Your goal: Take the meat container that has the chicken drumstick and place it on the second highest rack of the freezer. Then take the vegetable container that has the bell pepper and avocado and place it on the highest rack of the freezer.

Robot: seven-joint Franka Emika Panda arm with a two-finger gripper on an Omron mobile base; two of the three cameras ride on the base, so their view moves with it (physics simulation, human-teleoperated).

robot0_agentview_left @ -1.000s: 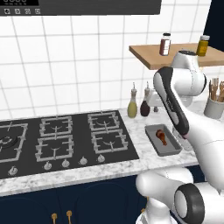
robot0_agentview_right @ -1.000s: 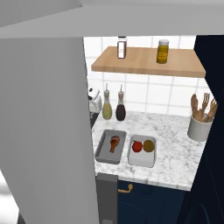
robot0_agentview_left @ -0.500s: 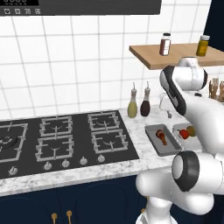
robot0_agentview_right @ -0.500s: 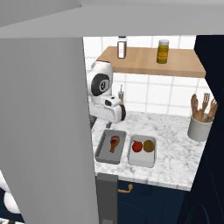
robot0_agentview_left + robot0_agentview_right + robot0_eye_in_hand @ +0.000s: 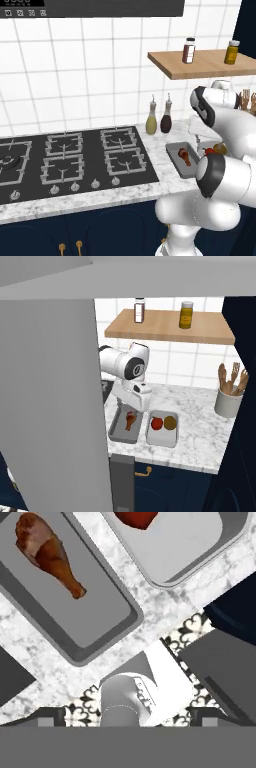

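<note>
I cannot tell whether my fingers are spread or pressed together: in the hand view their tips are lost in the dark strip at the bottom, and from the base views my gripper (image 5: 134,401) faces down with the jaws hidden under the hand. They hold nothing that I can see. I hang above the marble counter (image 5: 197,416), over the far end of the meat tray (image 5: 75,619), with the drumstick (image 5: 47,549) lying loose in it, thick end away from me. Just right of it, apart by a thin strip of marble, sits the vegetable tray (image 5: 162,431) with the pepper (image 5: 157,423) on its left and the avocado (image 5: 171,422) on its right. Both trays rest on the counter, so as I judge it nothing is done yet: the meat tray is still to be grasped and carried to the second shelf, the vegetable tray to the top one. The freezer's grey door (image 5: 50,406) stands near on my left.
</note>
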